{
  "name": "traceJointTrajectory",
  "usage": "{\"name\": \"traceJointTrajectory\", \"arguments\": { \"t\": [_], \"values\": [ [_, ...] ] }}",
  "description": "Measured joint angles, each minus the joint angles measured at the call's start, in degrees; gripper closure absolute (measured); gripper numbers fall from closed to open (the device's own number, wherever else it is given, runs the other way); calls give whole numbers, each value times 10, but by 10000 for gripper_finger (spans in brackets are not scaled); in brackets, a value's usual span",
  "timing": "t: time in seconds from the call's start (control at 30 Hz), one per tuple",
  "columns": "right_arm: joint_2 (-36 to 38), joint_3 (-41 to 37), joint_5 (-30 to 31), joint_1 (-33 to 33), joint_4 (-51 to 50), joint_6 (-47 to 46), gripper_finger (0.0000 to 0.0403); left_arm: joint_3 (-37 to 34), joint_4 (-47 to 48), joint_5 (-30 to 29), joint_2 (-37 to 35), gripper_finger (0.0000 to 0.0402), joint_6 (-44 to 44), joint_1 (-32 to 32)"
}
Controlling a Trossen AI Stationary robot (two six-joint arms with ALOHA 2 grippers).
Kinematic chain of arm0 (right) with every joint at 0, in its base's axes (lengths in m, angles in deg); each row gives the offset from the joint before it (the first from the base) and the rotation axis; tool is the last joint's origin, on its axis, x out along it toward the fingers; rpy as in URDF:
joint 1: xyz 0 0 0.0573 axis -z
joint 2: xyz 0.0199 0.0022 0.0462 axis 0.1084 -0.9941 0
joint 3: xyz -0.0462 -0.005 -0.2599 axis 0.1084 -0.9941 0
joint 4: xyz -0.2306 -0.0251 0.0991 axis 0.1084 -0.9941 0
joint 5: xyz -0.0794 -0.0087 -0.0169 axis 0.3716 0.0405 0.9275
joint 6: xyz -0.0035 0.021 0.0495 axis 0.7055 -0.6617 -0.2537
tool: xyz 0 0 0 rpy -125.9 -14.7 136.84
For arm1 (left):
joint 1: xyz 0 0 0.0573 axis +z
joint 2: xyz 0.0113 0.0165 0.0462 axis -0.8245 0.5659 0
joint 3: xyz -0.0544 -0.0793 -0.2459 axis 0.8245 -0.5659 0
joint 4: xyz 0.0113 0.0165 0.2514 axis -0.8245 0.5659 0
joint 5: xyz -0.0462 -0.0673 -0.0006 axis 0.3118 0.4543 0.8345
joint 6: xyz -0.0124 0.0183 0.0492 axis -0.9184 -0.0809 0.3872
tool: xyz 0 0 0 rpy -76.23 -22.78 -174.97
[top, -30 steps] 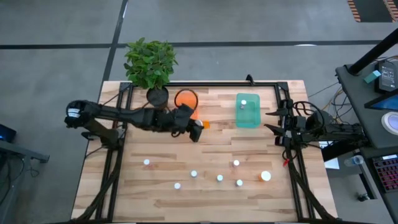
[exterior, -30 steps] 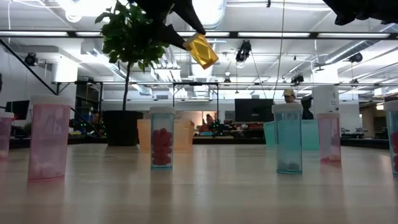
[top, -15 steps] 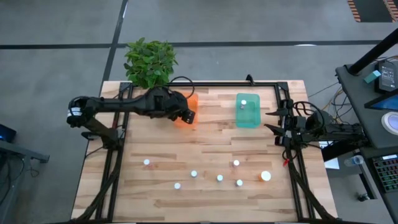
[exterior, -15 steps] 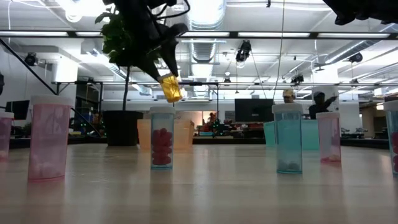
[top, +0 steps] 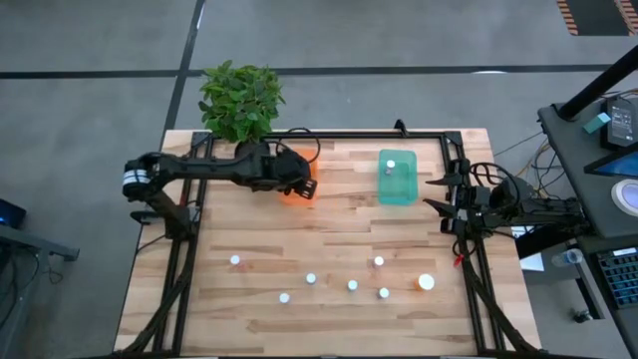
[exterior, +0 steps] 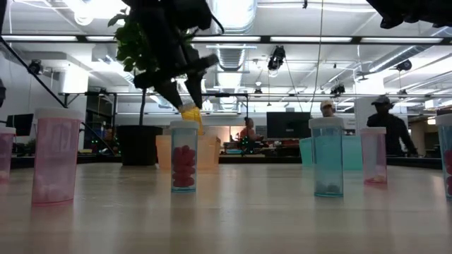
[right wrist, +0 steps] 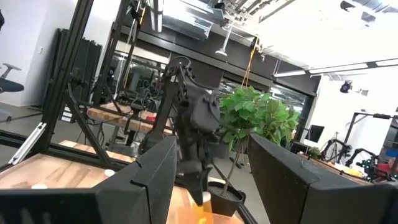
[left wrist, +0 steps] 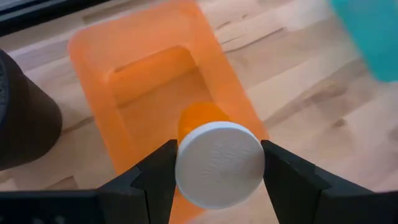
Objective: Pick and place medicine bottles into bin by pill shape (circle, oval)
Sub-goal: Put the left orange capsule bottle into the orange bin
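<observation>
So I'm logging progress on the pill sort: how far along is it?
Early. One bottle already sits in the teal bin. The left gripper holds an orange bottle over the orange bin, not yet released. Seven bottles, such as one, remain on the table. The right gripper waits open at the table's right edge.

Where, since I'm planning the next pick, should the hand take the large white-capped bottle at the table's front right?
Take the large bottle across its round white cap, coming straight down from above. It looks upright, cap up, and stands apart from the nearest small bottle, so fingers should fit either side.
</observation>
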Motion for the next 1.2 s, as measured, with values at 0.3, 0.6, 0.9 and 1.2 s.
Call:
{"name": "traceJointTrajectory", "arguments": {
  "t": [0.3, 0.6, 0.9, 1.2],
  "values": [
    [0, 0, 19, 0, -7, 1, 216, 5, -6, -11, 52, 214, -1, 25],
    [0, 0, 20, 0, -11, 5, 216, 6, -10, 38, 61, 212, -3, 59],
    [0, 0, 19, 0, -12, 7, 216, 6, -9, 99, 61, 193, 13, 80],
    [0, 0, 19, 0, -12, 10, 216, 6, -9, 112, 70, 190, 12, 85]
  ]
}}
